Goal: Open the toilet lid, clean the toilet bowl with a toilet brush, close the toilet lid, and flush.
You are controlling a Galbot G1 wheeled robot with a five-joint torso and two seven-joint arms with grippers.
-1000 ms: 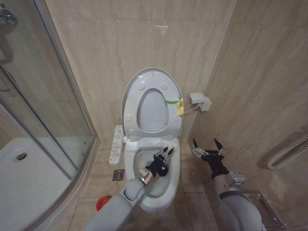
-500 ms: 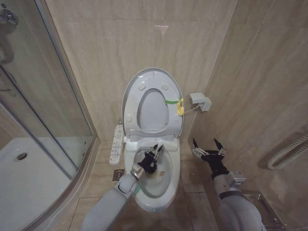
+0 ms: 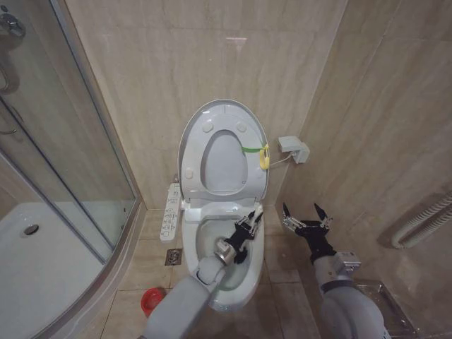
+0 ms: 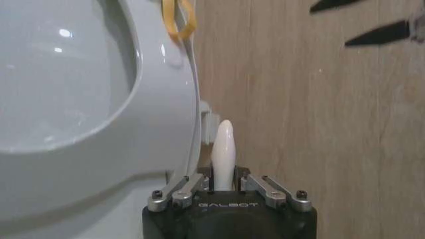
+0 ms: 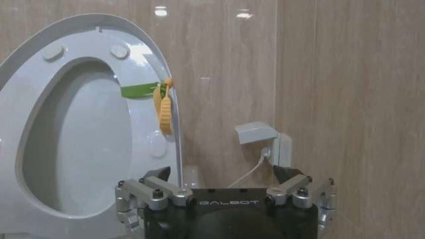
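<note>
Over the toilet bowl (image 3: 244, 279), the left pincer (image 3: 248, 223) is clenched on the toilet brush (image 4: 224, 149) handle at the bowl's right rim. Toilet lid (image 3: 224, 120) stands upright vs. far wall. Right pincer (image 3: 305, 214) hangs released, right of bowl.

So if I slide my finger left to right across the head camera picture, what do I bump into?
Shower tray → red brush holder → button panel → toilet bowl → right gripper → white pipe.
</note>
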